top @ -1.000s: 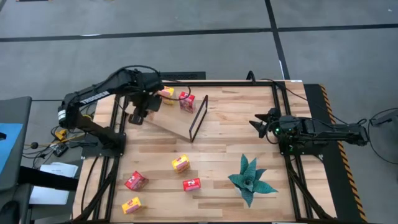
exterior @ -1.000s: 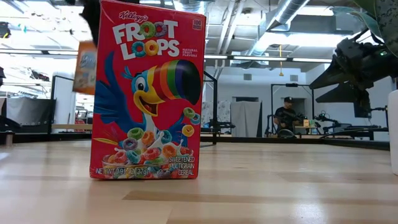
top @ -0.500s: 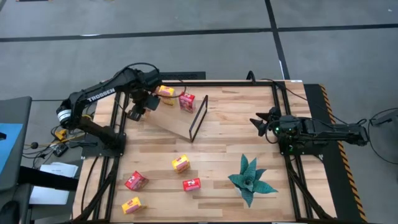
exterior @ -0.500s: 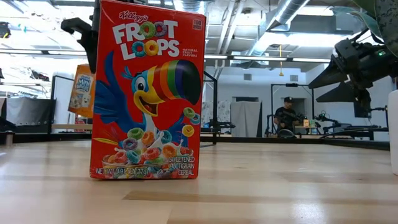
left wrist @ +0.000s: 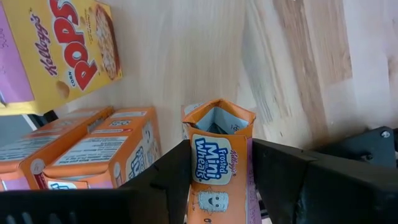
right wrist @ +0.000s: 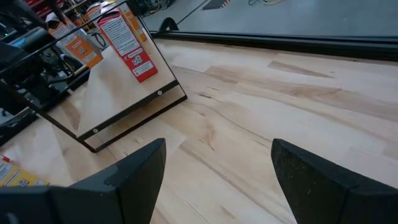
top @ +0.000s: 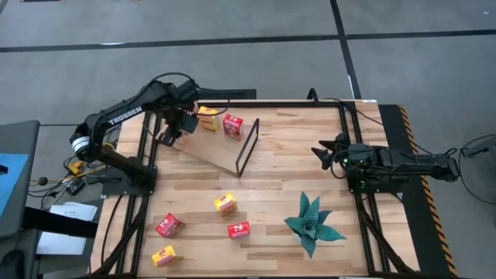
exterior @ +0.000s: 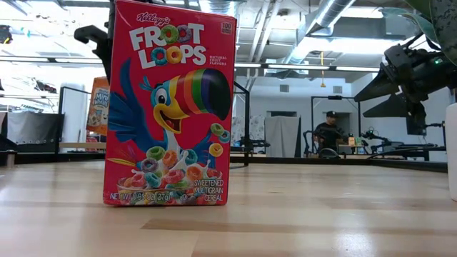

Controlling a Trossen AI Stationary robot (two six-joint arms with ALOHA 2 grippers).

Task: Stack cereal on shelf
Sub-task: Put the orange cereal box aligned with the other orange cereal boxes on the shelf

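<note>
My left gripper (top: 177, 128) hangs over the far left end of the shelf (top: 209, 151), a light wooden board with a black frame (top: 247, 147) at its right end. It is shut on an orange Mini Wheats cereal box (left wrist: 217, 152), which also shows in the low view (exterior: 98, 107). Beside it on the board are a yellow Corn Pops box (left wrist: 62, 50), two orange boxes (left wrist: 93, 149) and a red box (top: 232, 126). Several more cereal boxes (top: 225, 203) sit on the table nearer the front. My right gripper (top: 324, 151) waits open at the table's right. My left gripper pinches the orange box between its two fingers, one on each narrow side (left wrist: 193, 163), with the printed front showing between them. The fingers come from above, pointing down. The box hangs upright below them; whether its lower end (left wrist: 217, 117) touches the board I cannot tell.
A green artificial plant (top: 312, 223) lies at the front right. A red Froot Loops box (exterior: 168, 107) stands upright close to the low camera. Bare tabletop lies between the shelf and my right arm. A person (exterior: 330, 132) sits in the room behind.
My left gripper has carried the orange box toward the table's far edge and down over the left end of the shelf, rolling a little about its own axis. The box stays upright in the hold.
</note>
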